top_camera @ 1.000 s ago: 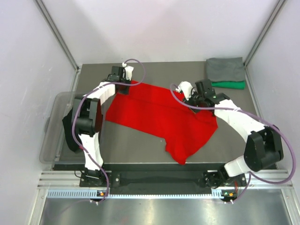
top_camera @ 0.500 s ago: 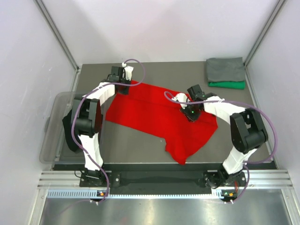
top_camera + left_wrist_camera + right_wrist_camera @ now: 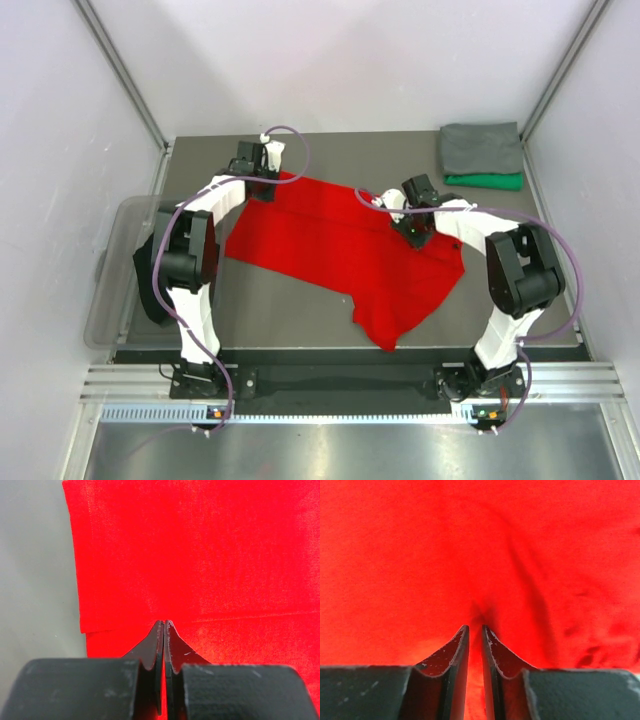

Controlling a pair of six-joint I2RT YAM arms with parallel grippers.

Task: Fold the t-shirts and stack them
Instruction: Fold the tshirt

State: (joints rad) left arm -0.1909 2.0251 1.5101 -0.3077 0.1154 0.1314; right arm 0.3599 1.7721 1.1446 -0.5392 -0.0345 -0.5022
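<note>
A bright red t-shirt (image 3: 330, 245) lies spread flat across the middle of the table, with one flap trailing toward the near edge. My left gripper (image 3: 262, 190) sits at the shirt's far left corner. In the left wrist view its jaws (image 3: 164, 622) are pressed together on the red cloth (image 3: 200, 555) at a hem line. My right gripper (image 3: 412, 236) is down on the shirt's right part. In the right wrist view its jaws (image 3: 475, 627) stand a narrow slit apart, with red cloth (image 3: 480, 545) beneath them and creases running to the tips.
A folded grey t-shirt (image 3: 482, 148) lies on a folded green one (image 3: 485, 181) at the far right corner. A translucent grey tub (image 3: 115, 270) with dark cloth (image 3: 150, 285) in it hangs off the table's left edge.
The right arm came down to the shirt and its jaws narrowed over the cloth. The left arm and the shirt's outline have not moved.
</note>
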